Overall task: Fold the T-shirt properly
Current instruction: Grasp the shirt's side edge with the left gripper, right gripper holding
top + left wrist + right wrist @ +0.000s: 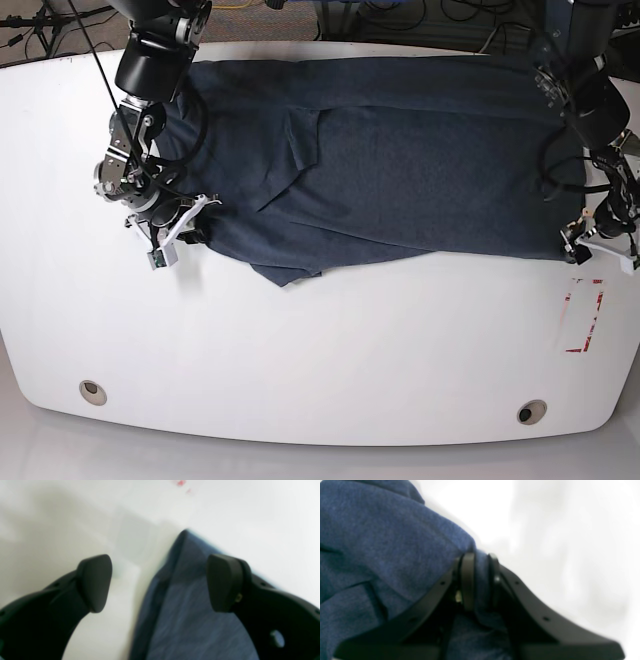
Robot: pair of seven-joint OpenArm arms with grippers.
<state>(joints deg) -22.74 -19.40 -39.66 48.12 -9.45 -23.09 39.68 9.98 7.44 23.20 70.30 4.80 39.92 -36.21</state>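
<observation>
My two claws at the corners of the T-shirt (400, 170)

The T-shirt lies spread across the far half of the white table (300, 350); my right gripper (478, 580) is clenched on a fold of blue cloth at its near corner; my left gripper (160, 582) gapes wide, empty, one finger (223, 582) over the opposite corner's point, the other over bare table.

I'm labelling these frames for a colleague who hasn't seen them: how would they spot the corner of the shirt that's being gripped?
On the white table lies a dark blue T-shirt. In the base view, follow its near edge to the left end, under the right gripper. Only that corner is pinched between shut jaws; the left gripper is open.
</observation>
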